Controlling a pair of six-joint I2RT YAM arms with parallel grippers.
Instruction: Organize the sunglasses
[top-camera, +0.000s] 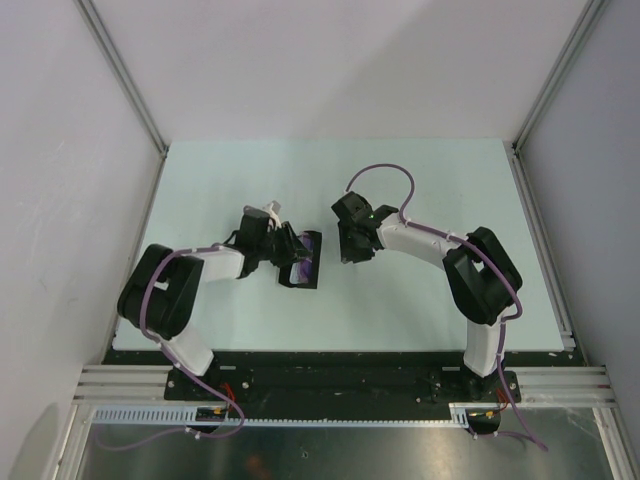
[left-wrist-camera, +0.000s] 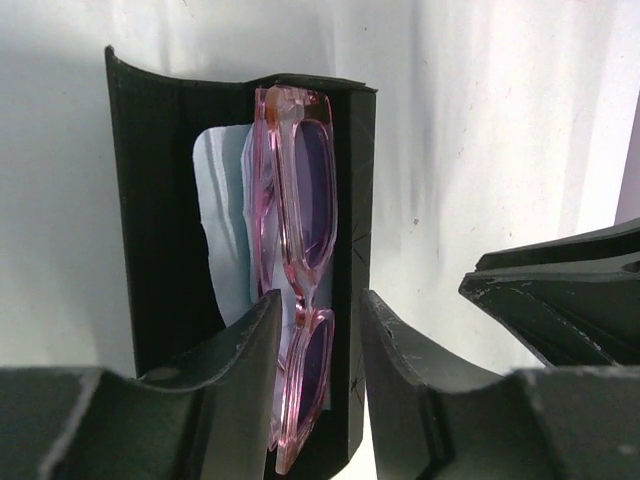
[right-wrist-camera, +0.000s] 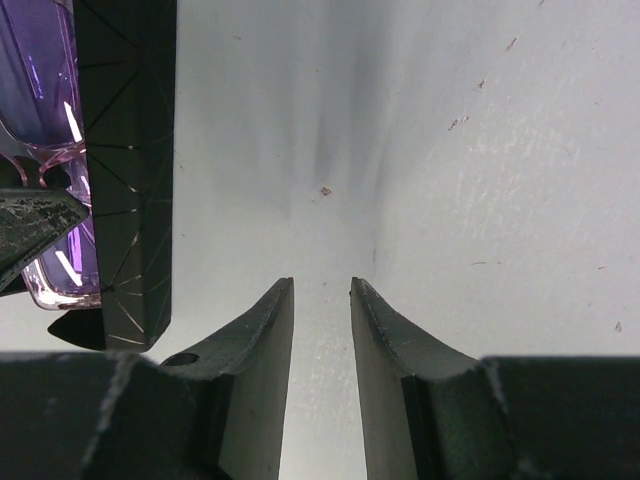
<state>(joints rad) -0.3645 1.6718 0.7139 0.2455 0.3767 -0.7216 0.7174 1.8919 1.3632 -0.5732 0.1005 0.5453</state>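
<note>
sunglasses (left-wrist-camera: 308, 205) in case (left-wrist-camera: 160, 210), cloth (left-wrist-camera: 218, 225) alongside

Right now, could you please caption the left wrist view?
Left gripper, open, straddles sunglasses lying with cloth in black case.

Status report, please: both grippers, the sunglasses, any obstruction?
Left gripper open, straddling sunglasses. Sunglasses in open black case, on blue cloth. Right gripper open, empty, beside case. No obstruction seen.

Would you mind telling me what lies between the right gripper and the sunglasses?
In the right wrist view, bare table and then the side wall of the black case separate the right gripper from the sunglasses.
</note>
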